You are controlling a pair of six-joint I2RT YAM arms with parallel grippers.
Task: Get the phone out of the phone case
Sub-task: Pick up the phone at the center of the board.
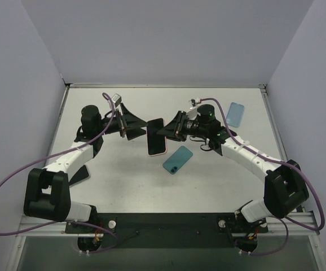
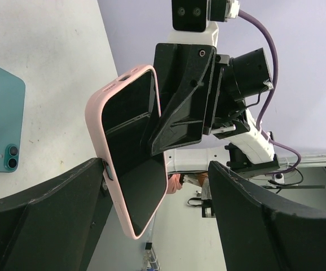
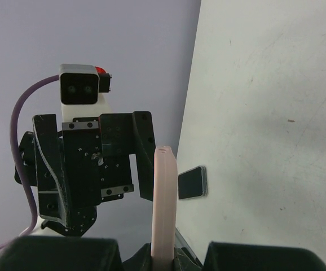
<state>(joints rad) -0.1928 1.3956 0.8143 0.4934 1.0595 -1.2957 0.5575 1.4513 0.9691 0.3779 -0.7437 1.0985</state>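
Hanging clear of the desk, the pink phone case stands on edge between the two arms. The phone sits inside it with its dark screen showing.

The right pincer grips the case. In the left wrist view one black finger lies flat across the screen, and the finger behind the case is hidden. In the right wrist view the case runs edge-on up the middle, between that pincer's own two fingers.

The left pincer is spread wide on the other side of the case, facing the right one. One of its fingers touches the pink rim by the side button. The other finger is well apart from the case, so this pincer clamps nothing.

A teal handset lies back up on the desk just beside and below the case, its twin lenses visible. A light blue handset lies well apart from the case, beyond the right arm. A small black slab lies flat on the desk past the case, near the left arm, and I cannot tell what it is.
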